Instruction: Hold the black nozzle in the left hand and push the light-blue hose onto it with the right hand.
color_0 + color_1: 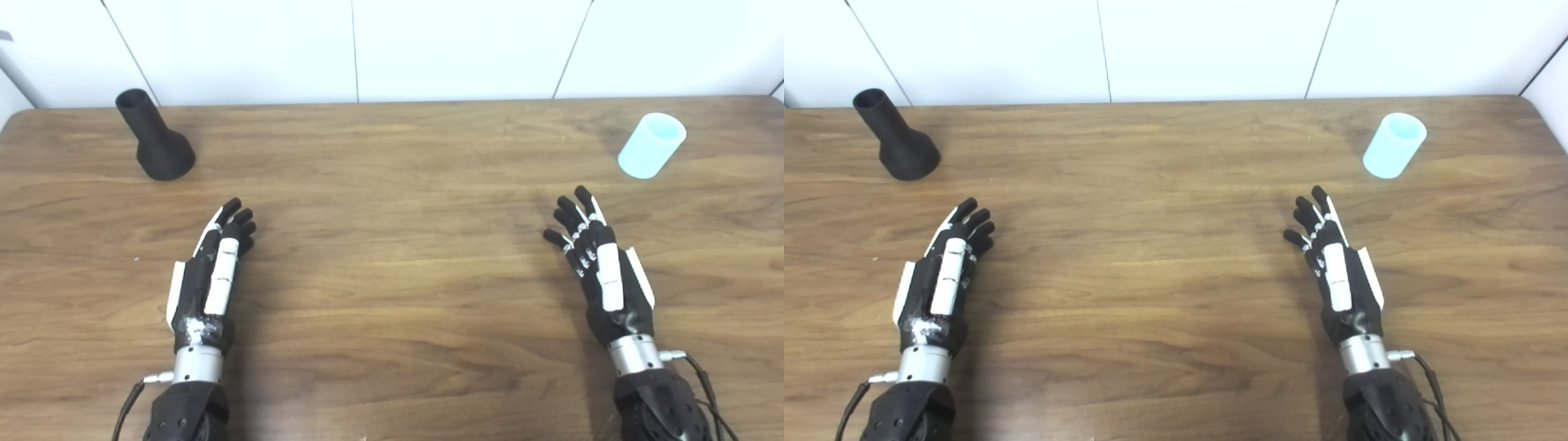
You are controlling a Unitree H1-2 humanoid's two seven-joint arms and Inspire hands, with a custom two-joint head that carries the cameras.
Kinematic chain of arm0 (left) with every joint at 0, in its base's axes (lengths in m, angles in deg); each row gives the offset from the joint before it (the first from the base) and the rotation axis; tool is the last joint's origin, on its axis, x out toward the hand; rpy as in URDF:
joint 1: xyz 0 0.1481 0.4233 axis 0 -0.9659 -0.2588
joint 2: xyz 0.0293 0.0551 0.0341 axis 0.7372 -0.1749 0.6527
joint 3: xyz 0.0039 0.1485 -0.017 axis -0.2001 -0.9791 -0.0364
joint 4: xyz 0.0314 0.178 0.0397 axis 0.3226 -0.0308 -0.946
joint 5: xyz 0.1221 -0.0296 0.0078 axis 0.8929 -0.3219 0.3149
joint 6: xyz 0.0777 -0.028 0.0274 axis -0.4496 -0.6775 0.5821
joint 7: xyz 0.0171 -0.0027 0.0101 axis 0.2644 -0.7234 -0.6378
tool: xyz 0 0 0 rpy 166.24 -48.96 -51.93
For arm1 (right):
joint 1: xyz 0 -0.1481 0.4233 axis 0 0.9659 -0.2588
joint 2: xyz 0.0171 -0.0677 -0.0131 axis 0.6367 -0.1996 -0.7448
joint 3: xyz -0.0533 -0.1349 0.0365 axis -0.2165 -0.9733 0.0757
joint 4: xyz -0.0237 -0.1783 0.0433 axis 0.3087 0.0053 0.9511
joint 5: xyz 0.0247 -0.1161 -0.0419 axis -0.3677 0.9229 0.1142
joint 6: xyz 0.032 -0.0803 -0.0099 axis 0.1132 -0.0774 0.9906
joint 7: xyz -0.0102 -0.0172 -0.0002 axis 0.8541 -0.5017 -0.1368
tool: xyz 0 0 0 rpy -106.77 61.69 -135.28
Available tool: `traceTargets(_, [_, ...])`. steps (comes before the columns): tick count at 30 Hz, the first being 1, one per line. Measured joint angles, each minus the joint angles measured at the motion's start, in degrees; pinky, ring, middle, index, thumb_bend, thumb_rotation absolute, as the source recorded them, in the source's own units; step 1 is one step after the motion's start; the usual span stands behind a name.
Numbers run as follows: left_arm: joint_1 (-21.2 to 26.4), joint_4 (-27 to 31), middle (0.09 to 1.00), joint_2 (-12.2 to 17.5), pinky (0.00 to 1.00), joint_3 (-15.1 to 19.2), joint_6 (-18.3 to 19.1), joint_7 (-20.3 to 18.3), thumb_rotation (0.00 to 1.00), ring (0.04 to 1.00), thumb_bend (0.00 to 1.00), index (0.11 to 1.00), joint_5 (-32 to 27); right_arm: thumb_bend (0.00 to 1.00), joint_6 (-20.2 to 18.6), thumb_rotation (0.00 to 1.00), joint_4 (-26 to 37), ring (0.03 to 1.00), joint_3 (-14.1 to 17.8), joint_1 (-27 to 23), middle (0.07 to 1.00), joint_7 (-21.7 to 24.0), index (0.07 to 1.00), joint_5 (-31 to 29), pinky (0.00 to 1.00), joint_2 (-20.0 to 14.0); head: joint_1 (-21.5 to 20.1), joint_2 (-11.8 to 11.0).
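Wooden table (392, 245), black nozzle (156, 138) upright far left, light-blue hose (650, 146) far right, left hand (211, 269) and right hand (597, 263) empty, fingers extended, well apart from both.

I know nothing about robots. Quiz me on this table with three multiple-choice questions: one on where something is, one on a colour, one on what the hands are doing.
1. Where does the black nozzle stand?
A. far left
B. far right
C. between the hands

2. What colour is the hose?
A. red
B. light blue
C. yellow

3. What are the left hand and right hand holding?
A. the nozzle
B. the hose
C. nothing

Answers: 1 A, it stands near the table's far left corner. 2 B, it is pale blue. 3 C, both hands are open with fingers apart, short of both parts.
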Motion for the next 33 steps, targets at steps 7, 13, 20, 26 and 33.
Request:
traceTargets(7, [0.0,0.0,0.877,0.0,0.91,0.0,0.1,0.0,0.7,0.876,0.44,0.898,0.0,0.6,0.0,1.0,0.0,0.936,0.0,0.0,0.935,0.0,0.979,0.0,0.84,0.0,0.0,0.0])
traceTargets(13, [0.0,0.0,0.877,0.0,0.9,0.0,0.1,0.0,0.71,0.877,0.45,0.898,0.1,0.61,0.0,0.99,0.0,0.935,0.0,0.0,0.935,0.0,0.976,-0.1,0.84,0.0,0.0,0.0])
traceTargets(20, [0.0,0.0,0.877,0.0,0.91,-0.2,0.0,0.0,0.7,0.879,0.46,0.899,0.3,0.61,0.0,1.0,0.0,0.933,0.0,0.0,0.932,0.0,0.976,-0.1,0.84,0.0,3.0,-1.4])
traceTargets(26, [0.0,-1.0,0.87,-0.2,0.89,-0.9,-1.5,0.1,0.65,0.874,0.46,0.89,0.4,0.57,0.5,1.0,-0.3,0.945,0.1,0.0,0.946,0.2,0.993,0.0,0.86,-0.6,13.1,-5.3])
traceTargets(33, [0.0,-2.8,0.87,-0.6,0.92,-2.8,-4.5,1.1,0.65,0.883,0.42,0.901,2.3,0.62,1.7,0.99,-3.0,0.975,1.4,-1.2,0.961,2.4,0.99,-3.5,0.91,-3.6,18.3,-9.5])
